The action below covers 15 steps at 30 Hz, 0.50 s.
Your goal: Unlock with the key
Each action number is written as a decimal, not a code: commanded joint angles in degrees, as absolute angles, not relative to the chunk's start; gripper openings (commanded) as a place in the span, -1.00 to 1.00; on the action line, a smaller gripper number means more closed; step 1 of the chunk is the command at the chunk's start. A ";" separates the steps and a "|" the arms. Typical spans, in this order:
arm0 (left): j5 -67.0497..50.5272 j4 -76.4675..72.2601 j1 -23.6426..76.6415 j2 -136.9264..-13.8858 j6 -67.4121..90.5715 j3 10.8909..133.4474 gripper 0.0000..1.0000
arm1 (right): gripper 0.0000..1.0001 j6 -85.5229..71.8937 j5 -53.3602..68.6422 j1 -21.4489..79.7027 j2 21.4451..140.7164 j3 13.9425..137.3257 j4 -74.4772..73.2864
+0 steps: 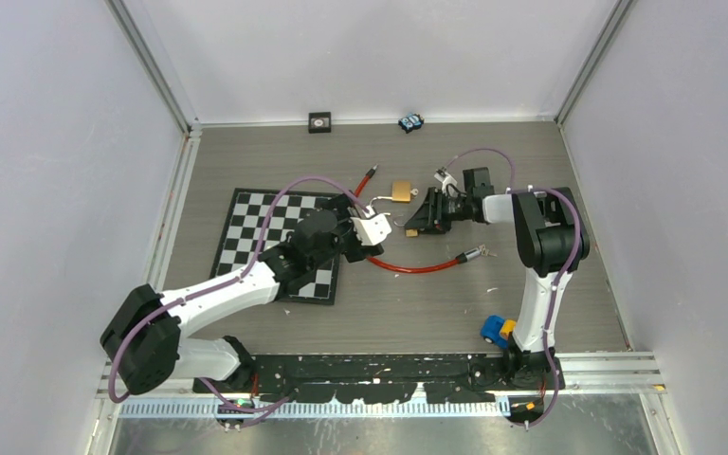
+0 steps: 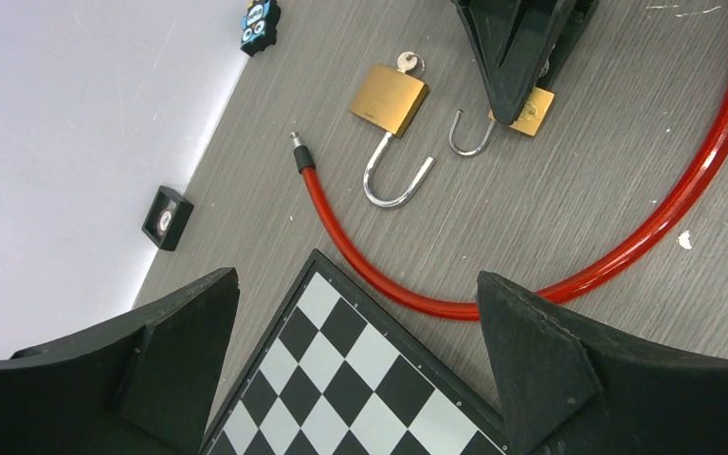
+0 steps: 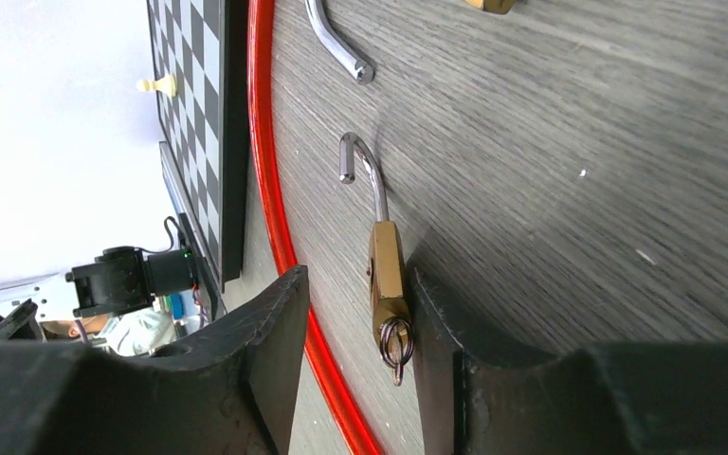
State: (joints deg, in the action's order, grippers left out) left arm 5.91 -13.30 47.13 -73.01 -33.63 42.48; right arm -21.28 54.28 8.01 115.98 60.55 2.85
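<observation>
Brass small lock (image 3: 388, 275), shackle open, sits between the spread fingers of the right gripper (image 3: 358, 282).
Big lock (image 2: 389, 98) at its 9 o'clock, left wrist view; left gripper (image 2: 357, 282) spread, empty. Risk: an off-centre squeeze skids the lock onto the cable (image 3: 263, 142).

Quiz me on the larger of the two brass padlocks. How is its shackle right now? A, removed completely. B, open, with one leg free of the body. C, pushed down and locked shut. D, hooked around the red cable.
B: in the left wrist view the larger padlock has its shackle pulled out, one leg still in the body and the other leg's end free, lying apart from the red cable.
</observation>
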 commanded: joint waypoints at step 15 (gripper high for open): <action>3.43 -14.04 46.76 -69.41 -32.63 41.89 0.99 | 0.37 -15.82 40.79 6.42 112.81 63.98 -10.83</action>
State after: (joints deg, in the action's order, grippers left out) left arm 4.43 -12.95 47.13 -71.20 -33.45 42.24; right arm -18.74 52.53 7.01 114.04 62.83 -5.19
